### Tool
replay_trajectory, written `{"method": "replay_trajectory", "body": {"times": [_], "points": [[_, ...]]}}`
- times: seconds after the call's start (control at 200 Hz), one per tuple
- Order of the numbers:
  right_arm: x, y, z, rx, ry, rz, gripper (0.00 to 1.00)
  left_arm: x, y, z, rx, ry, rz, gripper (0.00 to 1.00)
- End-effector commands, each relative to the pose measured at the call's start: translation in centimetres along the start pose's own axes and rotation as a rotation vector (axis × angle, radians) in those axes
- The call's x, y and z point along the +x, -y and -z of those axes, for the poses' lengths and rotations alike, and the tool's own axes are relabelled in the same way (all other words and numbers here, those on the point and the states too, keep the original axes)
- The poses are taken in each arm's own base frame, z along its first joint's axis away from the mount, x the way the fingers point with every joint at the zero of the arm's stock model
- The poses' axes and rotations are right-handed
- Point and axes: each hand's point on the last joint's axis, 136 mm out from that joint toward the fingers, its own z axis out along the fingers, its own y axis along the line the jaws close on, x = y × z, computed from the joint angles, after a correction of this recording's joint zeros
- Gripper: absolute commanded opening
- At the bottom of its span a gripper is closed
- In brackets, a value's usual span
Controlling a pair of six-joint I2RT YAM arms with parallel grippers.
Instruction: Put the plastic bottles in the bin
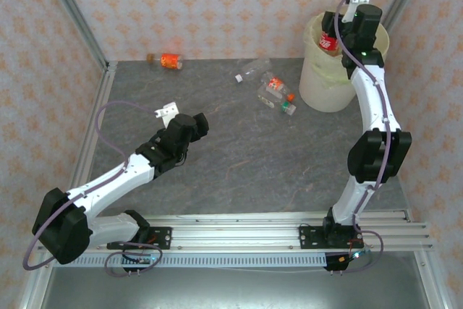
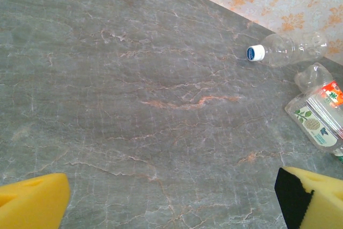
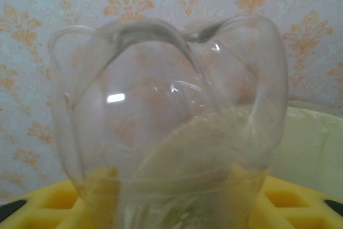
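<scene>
My right hand [image 1: 338, 34] releases a red-labelled bottle [image 1: 329, 43] over the bin [image 1: 322, 85] at the surface's [image 1: 246, 171] far right corner. My left hand [image 1: 197, 125] is released above the bare mid-left stretch. Loose bottles [image 1: 275, 92] lie beside the bin.

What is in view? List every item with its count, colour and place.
bin: one, cream with a yellowish liner, far right of the table
red-label bottle: one, clear, over the bin in the right gripper
orange-label bottle: one, lying by the back wall
clear bottle: one, pale cap, lying mid-table at the back
bottle cluster: two or three, clear with red and green markings, on the table close to the bin
table: one, grey marbled
walls: pale with orange pattern, around the table
left gripper: yellow pads, open, above bare table
right gripper: yellow pads, opening around the red-label bottle
</scene>
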Motion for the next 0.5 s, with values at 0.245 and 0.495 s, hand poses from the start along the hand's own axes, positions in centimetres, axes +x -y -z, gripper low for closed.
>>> {"method": "replay_trajectory", "body": {"times": [0.245, 0.495], "points": [[0.6, -1.8, 0.9, -0.126, -0.082, -0.048, 0.73, 0.0, -0.6, 0.1, -0.016, 0.005, -0.006, 1.0], [-0.3, -2.1, 1.4, -0.133, -0.069, -0.082, 0.8, 0.2, -0.6, -0.2, -0.014, -0.003, -0.004, 1.0]]}}
